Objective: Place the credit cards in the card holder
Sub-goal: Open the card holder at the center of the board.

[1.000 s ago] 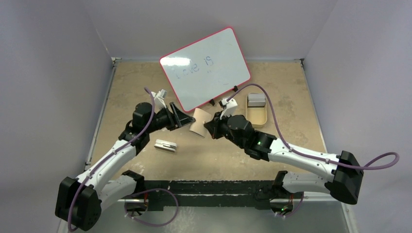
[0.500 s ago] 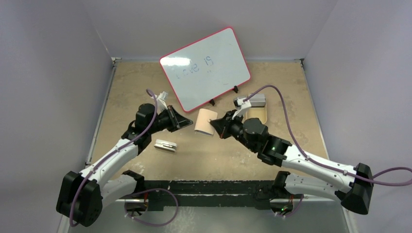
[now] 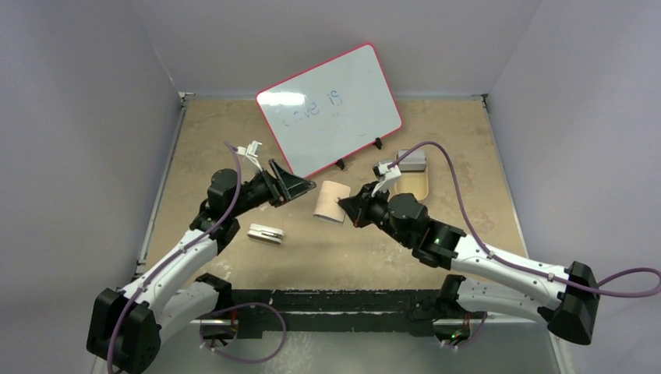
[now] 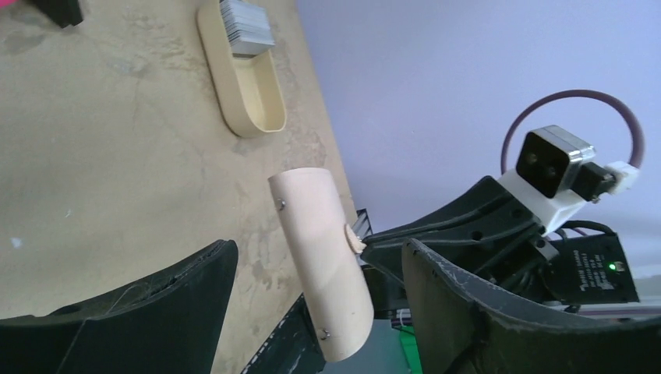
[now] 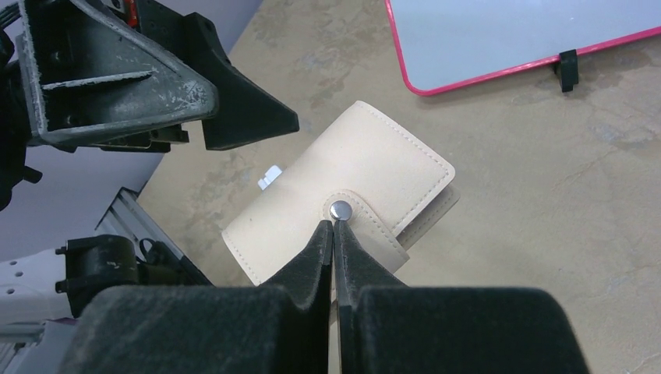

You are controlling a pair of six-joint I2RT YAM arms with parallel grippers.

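Wallet: a small tan wallet (image 3: 330, 202) is in the middle of the table (image 3: 234, 140). It is folded shut, and its strap is snapped down with a silver button.
Wallet height: it looks held up a bit off the table, with a shadow under it.
Right claw: the right claw (image 3: 345, 207) is squeezed shut on the wallet's strap, right by the button. Its two black fingers are pressed together.
Right claw and wallet: seen from above, the claw is at the wallet's 4 o'clock side and touches it.
Left claw: the left claw (image 3: 305, 189) is spread wide and holds nothing.
Left claw and wallet: it is at the wallet's 9 o'clock side, very near but not touching. In the left claw's own camera, the wallet shows in the gap between its two fingers.
Cards: a grey stack of cards (image 4: 245, 29) lies in a long tan tray (image 4: 257, 128). The stack is at the tray's 12 o'clock end.
Tray and wallet: the tray is on the table at 2 o'clock from the wallet, just past the right claw. No claw touches the cards.
White block: a white block (image 3: 265, 233) lies flat on the table at 8 o'clock from the wallet, under the left arm.
Whiteboard: a whiteboard (image 3: 331, 109) with a pink rim leans at 12 o'clock from the wallet.
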